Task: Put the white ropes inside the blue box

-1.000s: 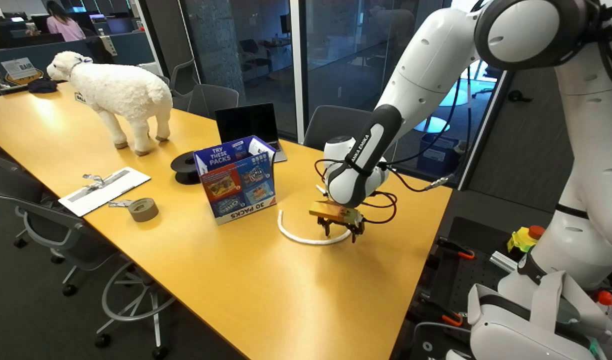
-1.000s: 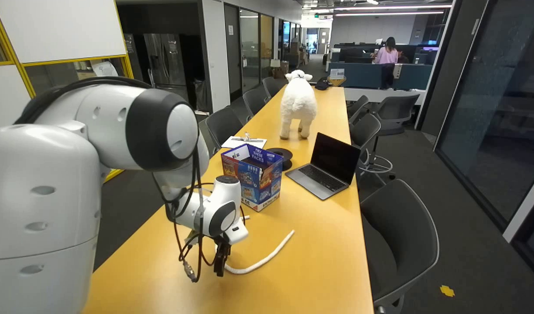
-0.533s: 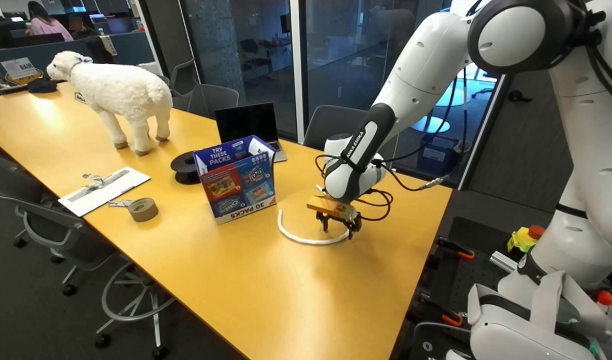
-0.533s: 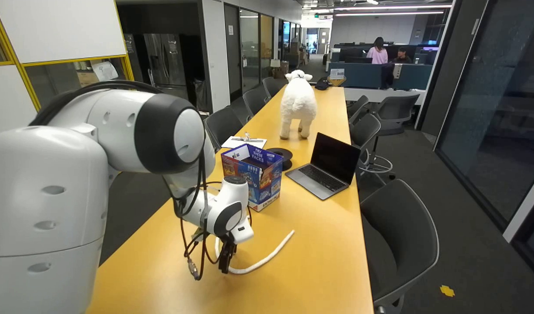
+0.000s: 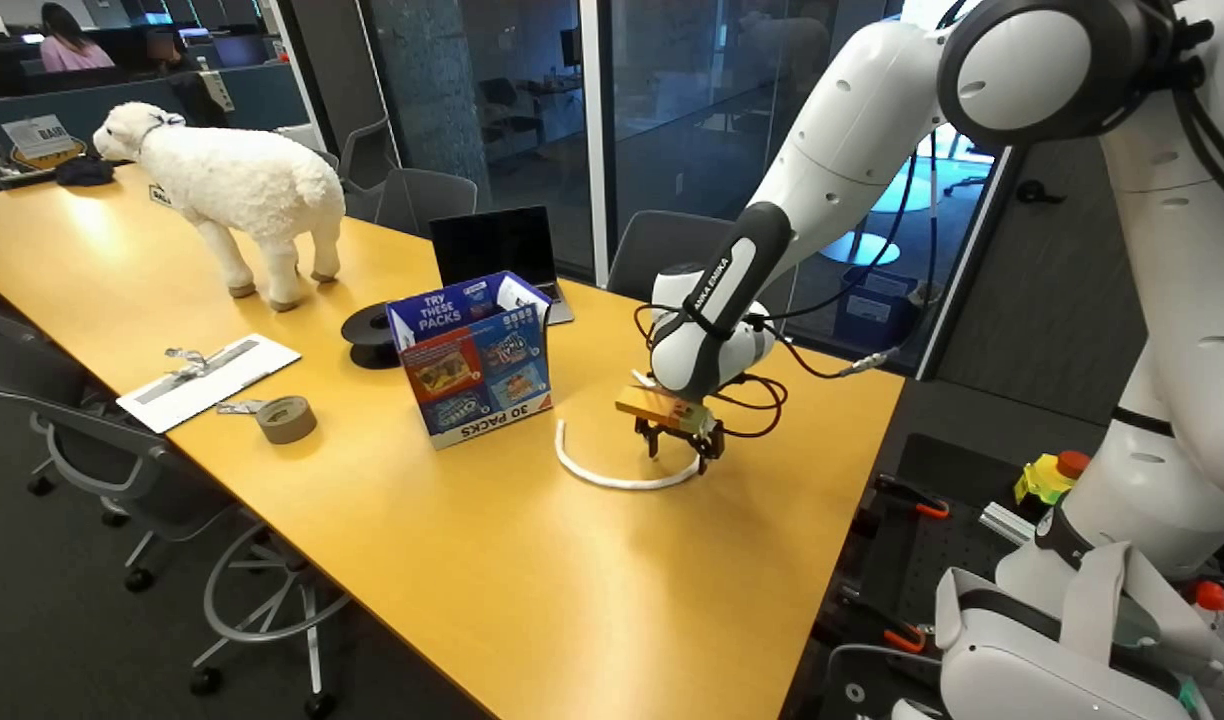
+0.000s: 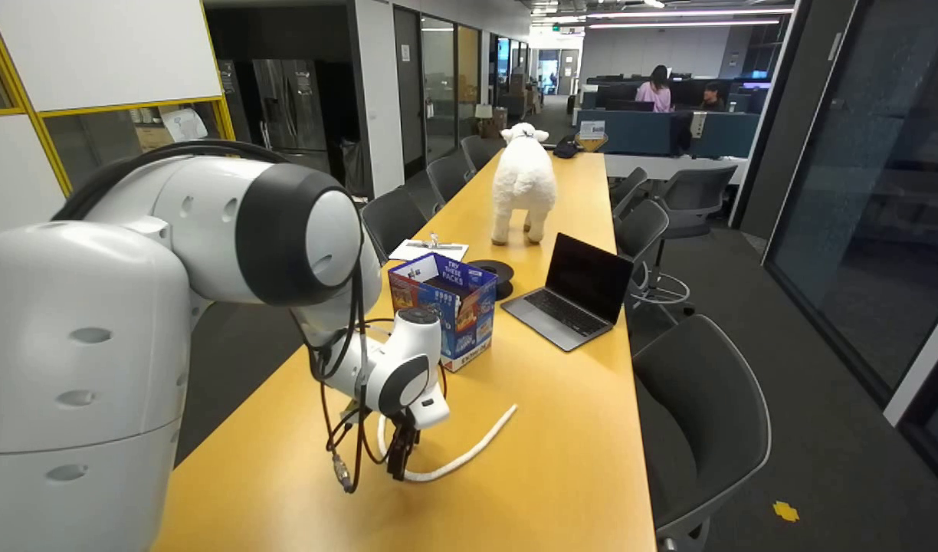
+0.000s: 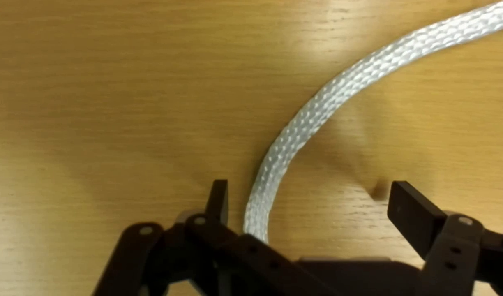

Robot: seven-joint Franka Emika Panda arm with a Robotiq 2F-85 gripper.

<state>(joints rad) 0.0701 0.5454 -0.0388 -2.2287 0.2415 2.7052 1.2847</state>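
Fingers (image 7: 416, 222): standing wide apart, holding nothing; whether they are touching the surface (image 7: 91, 102) I am unable to tell
White rope (image 7: 299, 128): lying in a curve on the surface, in the wrist view running between the fingers, nearer one, a gap showing on each side
Off-centre risk: the nearer finger may be meeting the rope first and shoving it before any grip is forming
Height risk: too high, the fingers may be slipping off the rope; too low, they may be jamming on the surface
Carry risk: a mid-length hold would probably be leaving limp ends trailing and draping over the box rim
Cable connector (image 6: 342, 470): hanging free; it could be catching the box on the way across
Blue box (image 5: 477, 375): standing upright, apart from the fingers, rope not yet inside; looking like light card, so a low approach could be tipping it
Black spool (image 5: 370, 335): sitting just beside the box; a shoved box could be bumping it
Laptop (image 6: 580, 291): resting near the box; a stray release could be leaving the rope there
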